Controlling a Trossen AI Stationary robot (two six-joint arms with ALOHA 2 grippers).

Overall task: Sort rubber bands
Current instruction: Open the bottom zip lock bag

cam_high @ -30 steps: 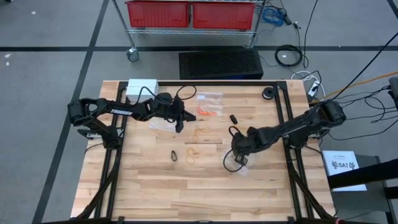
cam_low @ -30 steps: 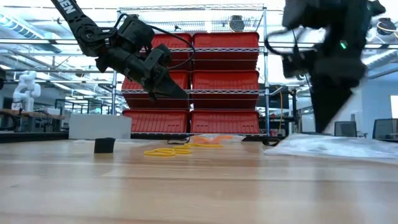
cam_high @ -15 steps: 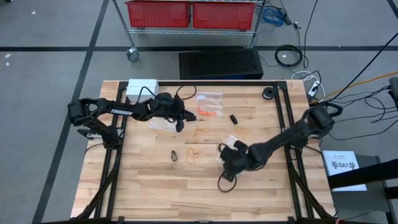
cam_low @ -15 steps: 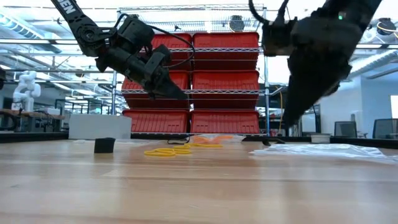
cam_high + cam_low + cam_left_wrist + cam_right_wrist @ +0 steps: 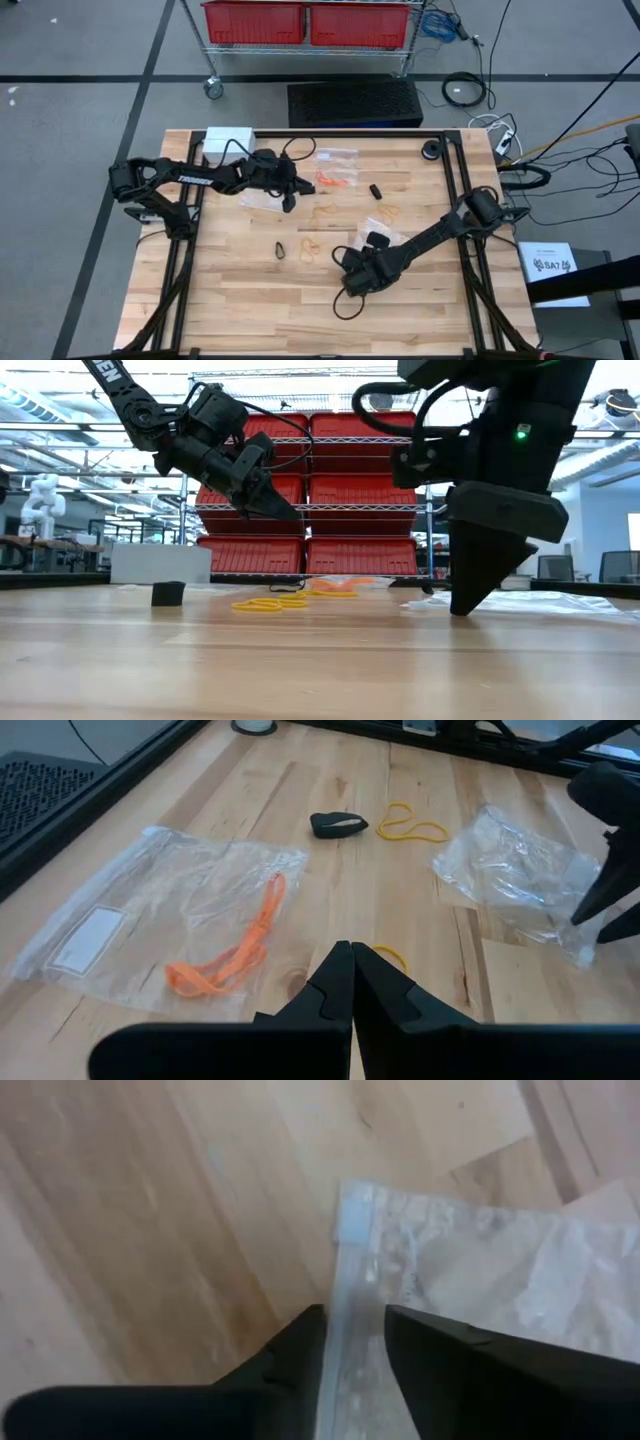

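Your right gripper [image 5: 352,283] has swung across the worktop [image 5: 250,300] toward its near middle, away from the right side where it was a second ago. Its fingers [image 5: 300,1350] now straddle the edge of a clear plastic bag [image 5: 480,1280].

Light: bright, even, from ceiling lamps
Shadows: soft and small under the arms
Glare: white shine on the clear bag [image 5: 520,880]
Blur: close wrist picture soft, bag edge fuzzy

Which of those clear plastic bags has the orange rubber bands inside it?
The flat bag with the white label, holding the orange rubber bands; the crumpled bag beside the yellow band looks empty.
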